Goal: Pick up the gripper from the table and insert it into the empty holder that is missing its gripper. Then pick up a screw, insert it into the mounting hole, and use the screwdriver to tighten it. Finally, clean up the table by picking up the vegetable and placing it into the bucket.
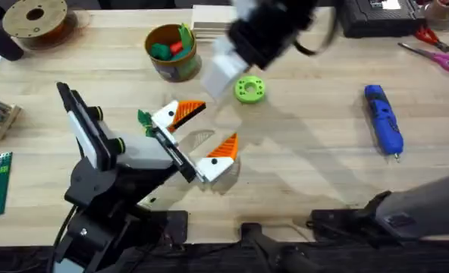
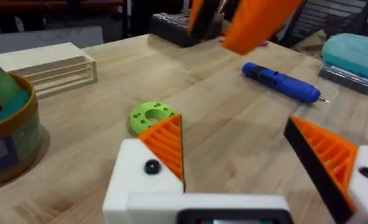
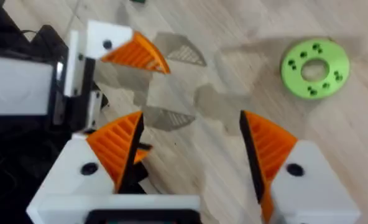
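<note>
both white-and-orange claws gape wide and hold nothing: left gripper (image 1: 202, 136) rests mid-table, right gripper (image 3: 190, 155) hovers above it, likely aligning; blue pen-shaped screwdriver (image 1: 384, 120) lies near the table's right edge.

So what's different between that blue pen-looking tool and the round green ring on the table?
The screwdriver is blue, long and pen-shaped with a thin metal tip; the green ring is flat and round with a central hole. The screwdriver lies towards the right arm's side, away from the arms, while the ring sits mid-table near the bucket. Both rest untouched on the table.
</note>
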You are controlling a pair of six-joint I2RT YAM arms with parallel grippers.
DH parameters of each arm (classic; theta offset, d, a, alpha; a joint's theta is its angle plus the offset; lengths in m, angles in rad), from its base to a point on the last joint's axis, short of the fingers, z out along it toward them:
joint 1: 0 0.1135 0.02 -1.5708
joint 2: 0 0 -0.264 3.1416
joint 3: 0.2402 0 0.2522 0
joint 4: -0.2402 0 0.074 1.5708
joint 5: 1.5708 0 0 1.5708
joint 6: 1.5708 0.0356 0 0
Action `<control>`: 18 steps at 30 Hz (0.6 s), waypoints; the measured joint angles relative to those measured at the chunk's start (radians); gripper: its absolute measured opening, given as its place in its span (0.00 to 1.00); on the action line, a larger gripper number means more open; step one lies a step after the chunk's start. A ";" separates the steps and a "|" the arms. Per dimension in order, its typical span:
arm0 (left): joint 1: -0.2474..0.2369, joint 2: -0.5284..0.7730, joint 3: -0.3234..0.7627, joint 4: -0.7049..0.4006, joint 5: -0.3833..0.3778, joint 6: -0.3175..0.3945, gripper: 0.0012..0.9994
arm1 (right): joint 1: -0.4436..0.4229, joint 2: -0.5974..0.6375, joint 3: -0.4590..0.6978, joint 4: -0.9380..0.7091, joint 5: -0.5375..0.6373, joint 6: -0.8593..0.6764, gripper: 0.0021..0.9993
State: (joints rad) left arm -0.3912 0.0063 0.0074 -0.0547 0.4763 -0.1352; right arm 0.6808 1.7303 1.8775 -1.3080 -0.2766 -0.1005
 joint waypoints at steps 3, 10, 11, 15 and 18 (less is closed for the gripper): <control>0.000 0.000 0.000 0.000 0.000 0.000 0.99 | -0.040 -0.157 -0.210 0.087 -0.013 0.030 0.91; 0.000 0.000 0.000 0.000 0.002 0.004 0.44 | -0.102 -0.685 -0.643 0.222 -0.111 0.116 0.91; 0.000 0.000 0.000 0.000 0.003 0.003 0.33 | -0.102 -0.730 -0.663 0.223 -0.124 0.116 0.91; 0.000 0.000 0.000 0.000 0.003 0.006 0.01 | -0.102 -0.857 -0.713 0.221 -0.158 0.120 0.91; 0.000 0.000 0.000 0.000 0.003 0.006 0.00 | -0.102 -0.904 -0.722 0.224 -0.162 0.120 0.91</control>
State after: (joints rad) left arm -0.3912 0.0063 0.0074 -0.0544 0.4789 -0.1291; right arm 0.5793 0.8266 1.1556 -1.0843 -0.4389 0.0196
